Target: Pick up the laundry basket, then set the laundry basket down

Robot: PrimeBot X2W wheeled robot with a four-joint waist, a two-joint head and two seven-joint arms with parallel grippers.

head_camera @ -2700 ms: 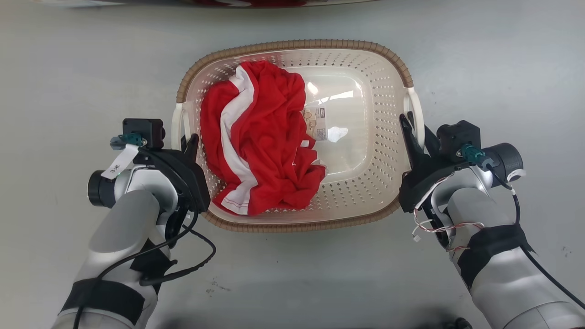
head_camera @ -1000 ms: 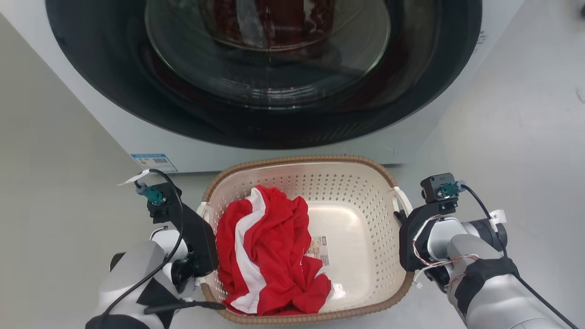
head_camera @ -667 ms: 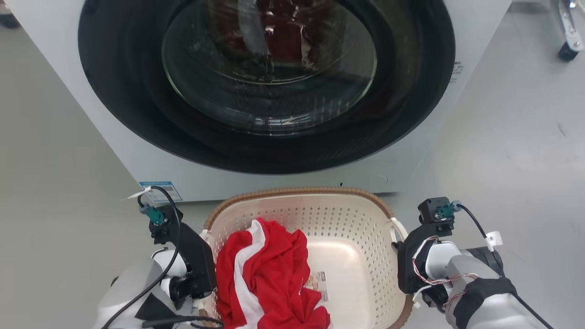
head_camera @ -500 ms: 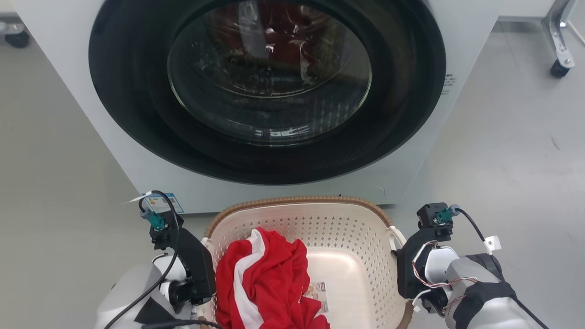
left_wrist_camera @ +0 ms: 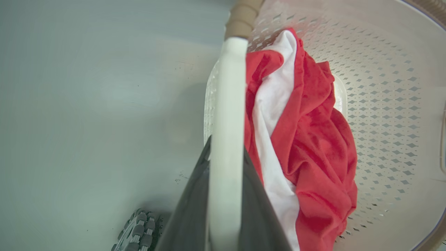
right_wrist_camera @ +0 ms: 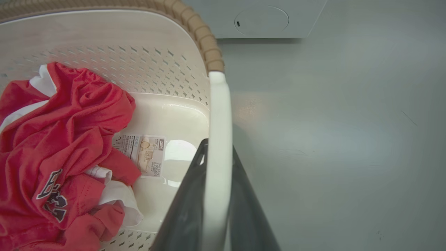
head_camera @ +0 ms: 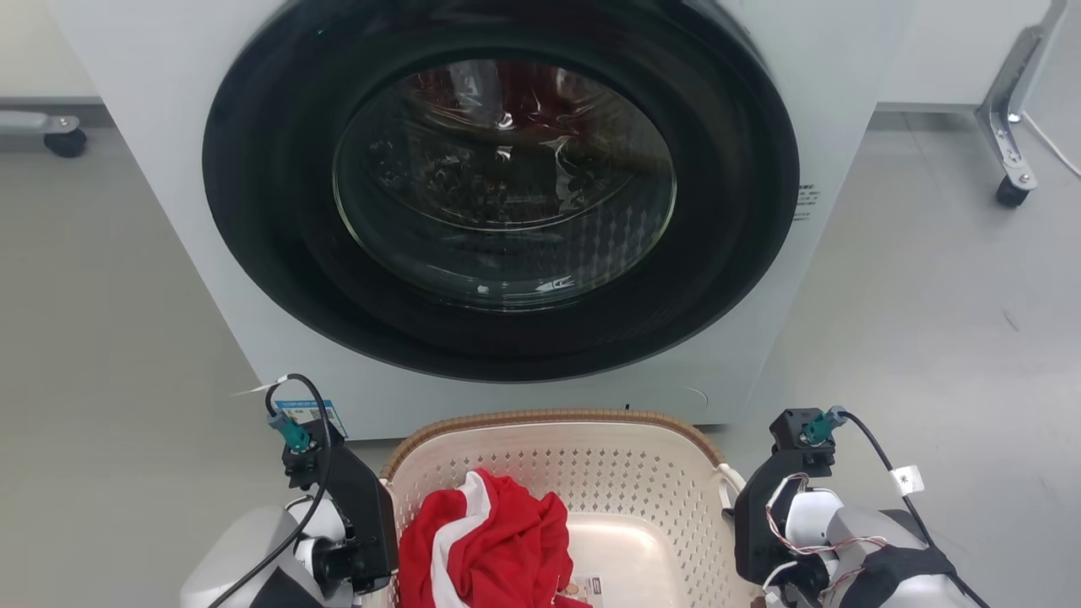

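Handles point(left_wrist_camera: 226, 87) of the basket point(head_camera: 591, 473) sat clamped between the fingers of my left gripper point(left_wrist_camera: 225, 153) and right gripper point(right_wrist_camera: 217, 148), so I judged moving both arms evenly would keep it level.

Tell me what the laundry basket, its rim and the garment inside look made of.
The laundry basket: cream moulded plastic, it seems; glossy floor, regular punched holes. The rim: brown, woven-look ribbing, likely plastic too, though real wicker can't be ruled out. The garment: soft red and white knit fabric, matte and creased.
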